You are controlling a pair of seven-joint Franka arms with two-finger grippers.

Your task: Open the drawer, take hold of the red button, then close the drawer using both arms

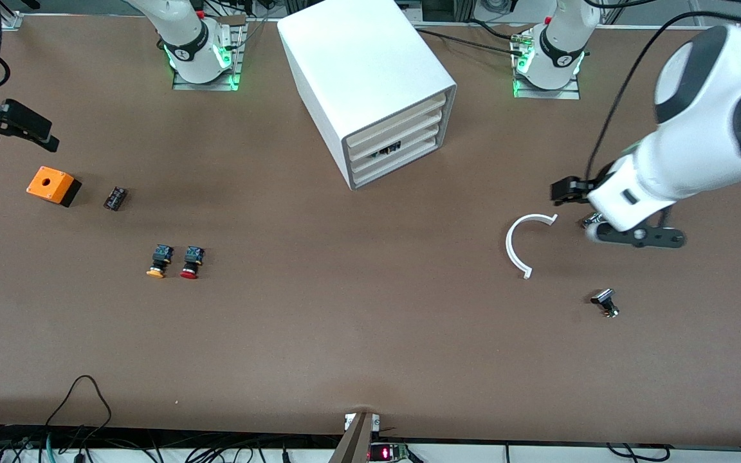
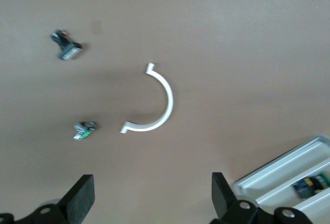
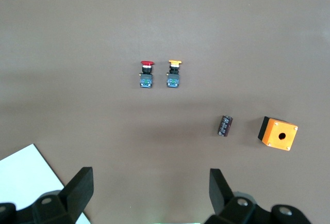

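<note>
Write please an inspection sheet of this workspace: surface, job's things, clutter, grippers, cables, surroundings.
Surface: brown table, bare in the middle.
Job's things: drawer unit, drawers shut; red button on the table beside the orange button.
Clutter: orange box, black chip, white arc, small black part.
Grippers: left gripper open above the table beside the arc; right gripper open, above the right arm's end of the table.
Cables: along the table's edges.
Surroundings: small red-lit device by the table's edge.

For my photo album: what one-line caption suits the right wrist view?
Red-capped button beside an orange-capped one on the brown table, seen past open jaws.
</note>
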